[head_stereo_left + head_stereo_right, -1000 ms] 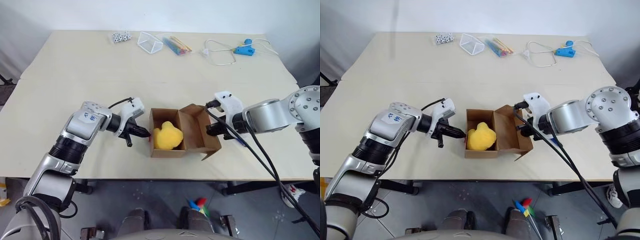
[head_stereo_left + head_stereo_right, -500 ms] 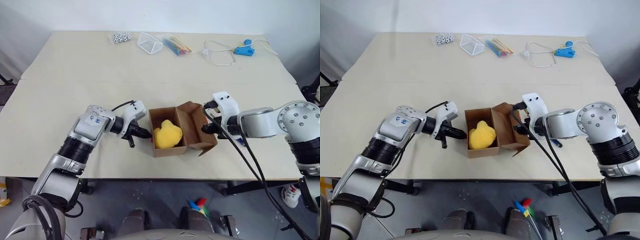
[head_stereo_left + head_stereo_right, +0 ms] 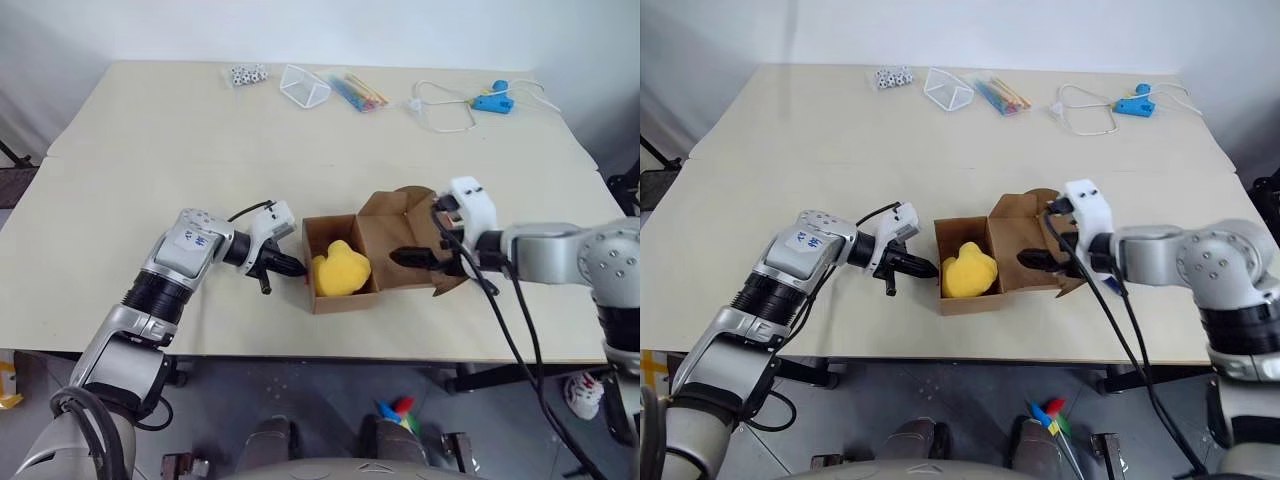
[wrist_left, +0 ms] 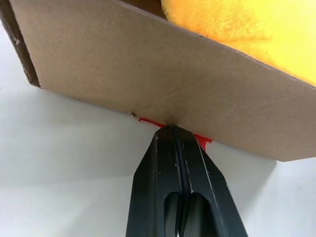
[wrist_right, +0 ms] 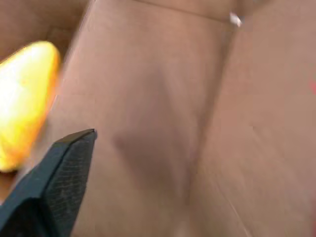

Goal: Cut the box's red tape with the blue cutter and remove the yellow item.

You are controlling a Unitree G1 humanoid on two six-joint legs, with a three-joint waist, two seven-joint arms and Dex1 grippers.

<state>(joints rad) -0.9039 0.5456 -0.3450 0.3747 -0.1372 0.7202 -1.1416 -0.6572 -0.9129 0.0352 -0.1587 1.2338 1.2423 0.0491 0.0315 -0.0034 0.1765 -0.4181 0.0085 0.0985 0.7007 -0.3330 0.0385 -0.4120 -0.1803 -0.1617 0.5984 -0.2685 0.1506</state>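
The box (image 3: 331,297) stands open near the table's front edge, its lid (image 3: 398,232) folded out to the right. Inside it lies the yellow item (image 3: 340,272), soft and lobed. My left gripper (image 3: 292,268) is shut, its tips against the box's left wall, right at a scrap of red tape (image 4: 202,140) at the wall's foot. My right gripper (image 3: 408,250) hovers open over the inside of the lid, one finger (image 5: 59,173) showing in the right wrist view. A slim dark-blue tip, perhaps the blue cutter (image 3: 1112,288), pokes out under my right wrist.
Along the table's far edge lie small dotted cubes (image 3: 243,74), a clear plastic container (image 3: 300,86), a bundle of coloured sticks (image 3: 355,90), a white cable loop (image 3: 440,108) and a light-blue gadget (image 3: 490,100). The wide table surface (image 3: 150,170) lies bare.
My right gripper has opened and turned a little, now pointing left over the lid. The lid has folded further out. The left gripper stays shut at the box's wall.
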